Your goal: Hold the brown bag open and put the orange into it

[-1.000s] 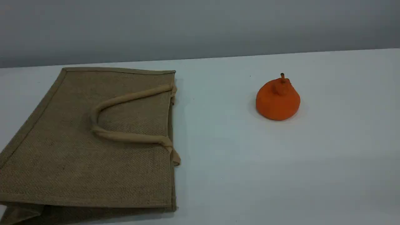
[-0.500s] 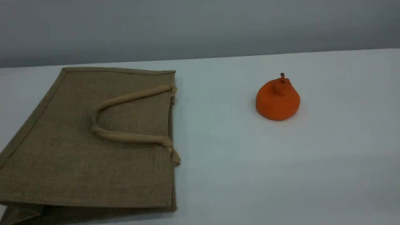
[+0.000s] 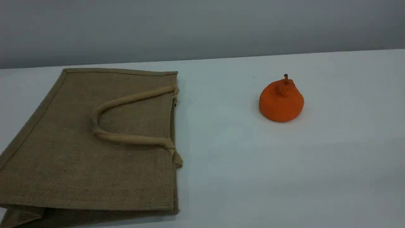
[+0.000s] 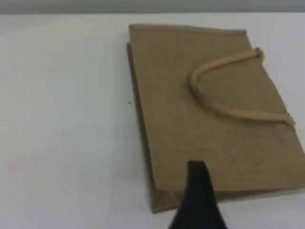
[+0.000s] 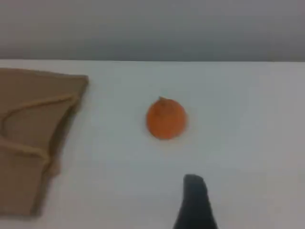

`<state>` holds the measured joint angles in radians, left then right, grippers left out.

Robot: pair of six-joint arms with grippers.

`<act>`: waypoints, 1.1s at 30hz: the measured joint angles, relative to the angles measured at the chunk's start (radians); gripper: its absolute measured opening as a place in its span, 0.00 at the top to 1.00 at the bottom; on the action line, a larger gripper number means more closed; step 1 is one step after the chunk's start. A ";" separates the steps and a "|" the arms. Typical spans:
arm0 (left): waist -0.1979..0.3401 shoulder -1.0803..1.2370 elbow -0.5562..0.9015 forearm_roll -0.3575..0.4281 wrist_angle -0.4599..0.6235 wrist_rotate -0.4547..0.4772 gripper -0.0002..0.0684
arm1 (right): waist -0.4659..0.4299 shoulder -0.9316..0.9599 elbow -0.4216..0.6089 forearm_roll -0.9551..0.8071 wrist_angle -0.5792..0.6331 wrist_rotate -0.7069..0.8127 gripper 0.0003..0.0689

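Observation:
The brown bag (image 3: 79,158) lies flat on the left of the white table, with its mouth edge facing right toward the orange. A beige loop handle (image 3: 133,138) is folded back over its top face. The orange (image 3: 281,101) stands alone to the right, stem up, well apart from the bag. Neither arm shows in the scene view. In the left wrist view a dark fingertip (image 4: 198,186) of my left gripper hovers above the bag's (image 4: 205,129) near edge. In the right wrist view my right gripper's fingertip (image 5: 194,200) hangs short of the orange (image 5: 165,118). Neither gripper holds anything.
The white table (image 3: 240,177) runs back to a grey wall. A strip of bare tabletop separates the bag from the orange. The bag's left corner runs off the scene view's lower left edge.

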<state>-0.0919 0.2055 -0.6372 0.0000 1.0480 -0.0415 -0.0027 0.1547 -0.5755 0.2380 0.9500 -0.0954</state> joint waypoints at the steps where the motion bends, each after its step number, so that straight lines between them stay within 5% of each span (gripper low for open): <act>1: 0.000 0.042 -0.015 0.000 -0.013 -0.001 0.31 | 0.000 0.035 -0.008 0.020 -0.021 -0.015 0.35; 16: 0.000 0.691 -0.070 0.029 -0.334 -0.170 0.31 | 0.003 0.529 -0.021 0.243 -0.275 -0.170 0.35; 33: 0.000 1.232 -0.215 0.009 -0.549 -0.212 0.31 | 0.003 0.881 -0.021 0.560 -0.411 -0.449 0.35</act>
<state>-0.0919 1.4373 -0.8520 0.0087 0.4989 -0.2531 0.0000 1.0359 -0.5960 0.7979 0.5394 -0.5448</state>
